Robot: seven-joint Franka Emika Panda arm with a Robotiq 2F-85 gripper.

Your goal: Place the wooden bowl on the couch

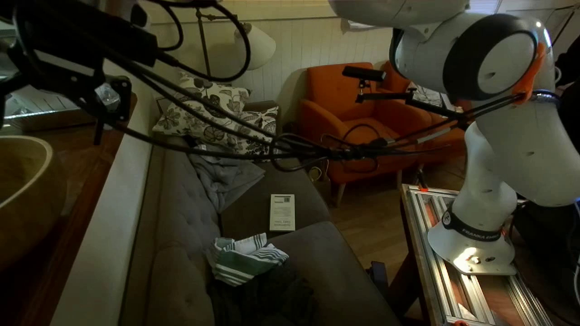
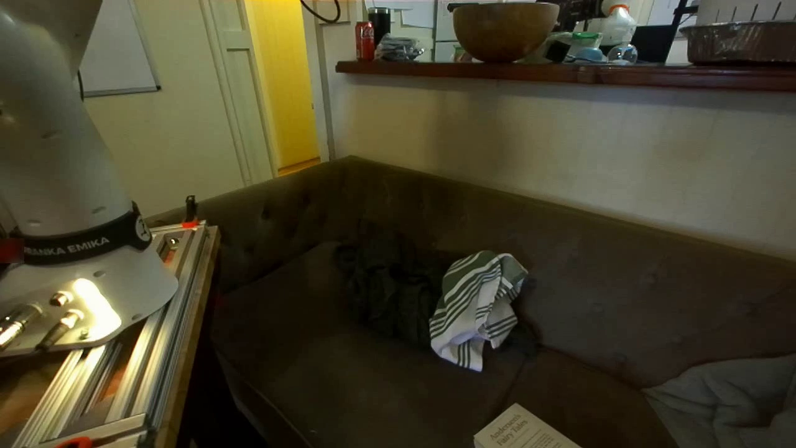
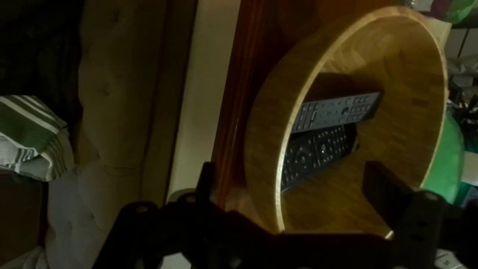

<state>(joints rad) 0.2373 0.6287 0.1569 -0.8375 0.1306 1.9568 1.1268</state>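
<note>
Wooden bowl [image 3: 386, 136] fills the wrist view around three o'clock, standing on the reddish surface [image 3: 232, 130] with two remote controls [image 3: 317, 151] inside it. My hand [image 3: 291, 177] enters from six o'clock, its fingers spread wide and gripping nothing: one shows just outside the bowl, the other against its inside. Whether either touches wood, I cannot tell. The couch [image 3: 108, 123] lies toward nine o'clock.

In an exterior view, the bowl sits at nine o'clock, cut off by the frame, while the couch stretches from eleven o'clock to six, bearing a book [image 1: 282, 210] and a striped cloth [image 1: 247, 260].

In an exterior view with a red can [image 2: 365, 41] near twelve o'clock, the bowl rests at one, higher than the couch.

I judge the approach still under way; grasping, lifting, carrying over and setting down remain.
</note>
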